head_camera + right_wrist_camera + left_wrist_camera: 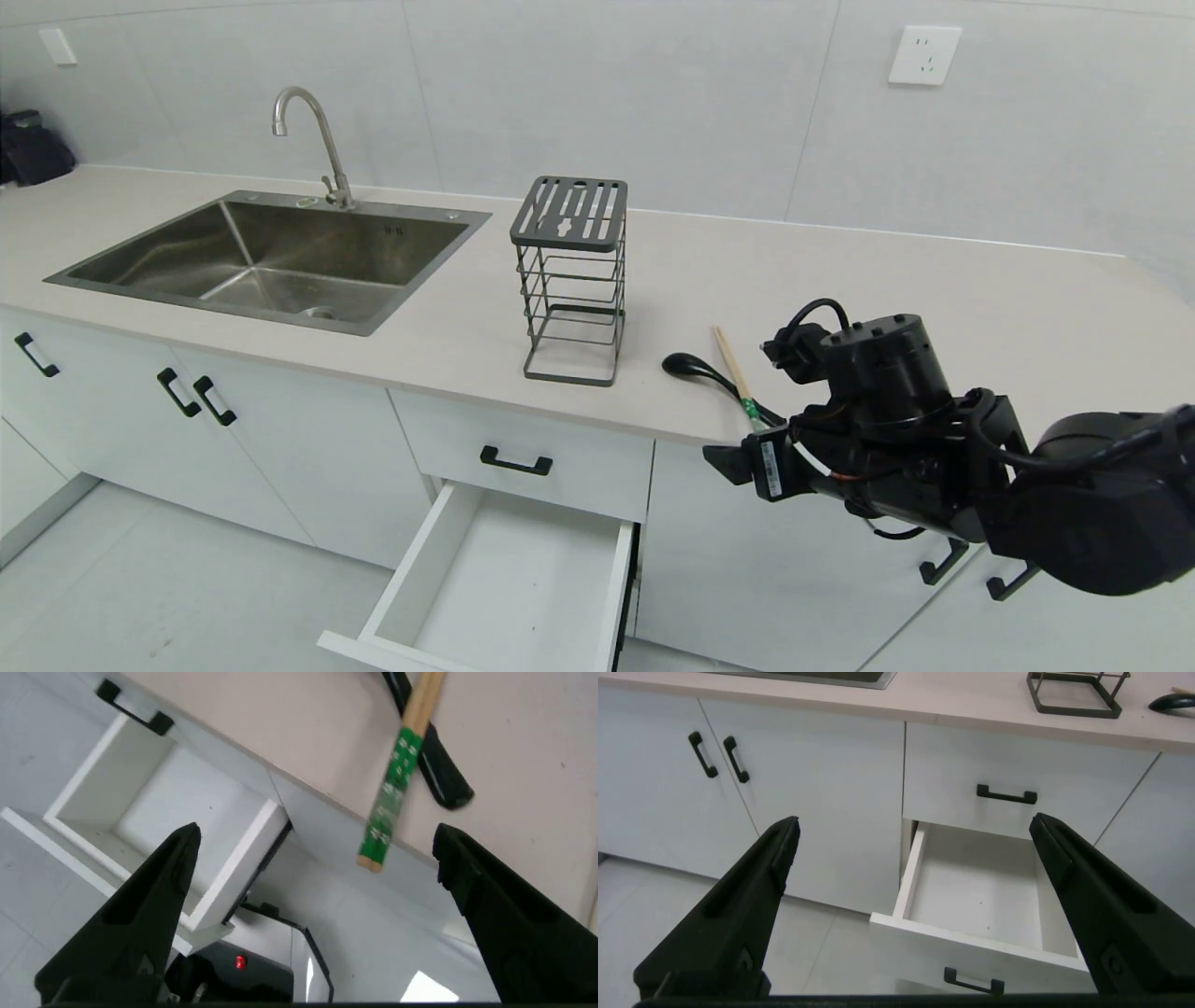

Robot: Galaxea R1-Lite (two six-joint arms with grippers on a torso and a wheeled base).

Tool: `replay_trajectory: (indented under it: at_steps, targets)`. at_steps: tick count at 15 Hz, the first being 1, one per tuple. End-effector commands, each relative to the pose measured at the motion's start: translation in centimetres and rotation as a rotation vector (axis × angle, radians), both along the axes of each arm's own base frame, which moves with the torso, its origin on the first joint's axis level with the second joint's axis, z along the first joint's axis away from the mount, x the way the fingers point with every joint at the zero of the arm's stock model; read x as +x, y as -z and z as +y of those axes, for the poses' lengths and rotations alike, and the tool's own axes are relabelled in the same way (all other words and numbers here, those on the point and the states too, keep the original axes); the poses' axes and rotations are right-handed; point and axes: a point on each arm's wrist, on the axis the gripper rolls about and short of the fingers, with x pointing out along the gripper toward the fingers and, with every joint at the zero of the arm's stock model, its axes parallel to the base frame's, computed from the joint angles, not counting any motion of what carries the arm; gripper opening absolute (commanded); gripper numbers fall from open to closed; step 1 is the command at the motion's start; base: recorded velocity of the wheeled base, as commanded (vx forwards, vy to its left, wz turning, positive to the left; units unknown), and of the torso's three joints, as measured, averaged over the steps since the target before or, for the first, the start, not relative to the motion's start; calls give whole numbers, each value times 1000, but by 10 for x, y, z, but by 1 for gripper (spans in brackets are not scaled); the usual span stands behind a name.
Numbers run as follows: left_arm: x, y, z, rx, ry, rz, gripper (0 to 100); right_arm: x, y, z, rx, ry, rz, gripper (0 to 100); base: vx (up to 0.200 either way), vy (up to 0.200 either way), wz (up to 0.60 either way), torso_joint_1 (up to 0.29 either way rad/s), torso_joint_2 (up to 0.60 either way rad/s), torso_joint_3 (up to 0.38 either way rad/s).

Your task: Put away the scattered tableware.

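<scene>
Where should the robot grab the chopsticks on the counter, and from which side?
Probably the green end of the chopsticks, coming from the counter's front edge, where the open right gripper is. That end points at the edge, and the sticks lie across the black spoon's handle, so it may sit a little raised. Close across their thin width.

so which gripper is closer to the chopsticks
Right. The right gripper hangs just off the counter edge at the chopsticks' green end; the left gripper sits back from the cabinets, facing the open drawer.
</scene>
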Motion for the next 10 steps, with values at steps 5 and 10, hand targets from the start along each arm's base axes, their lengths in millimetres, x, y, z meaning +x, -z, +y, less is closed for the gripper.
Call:
replay_trajectory:
  at_steps: [5, 10]
  targets:
    - [0, 0, 0, 0, 0, 1, 100, 3, 10, -3, -11, 39, 30, 100, 0, 0, 0, 0, 0, 0]
    - [0, 0, 0, 0, 0, 1, 100, 20, 16, 8, -4, 43, 28, 100, 0, 0, 0, 0, 0, 0]
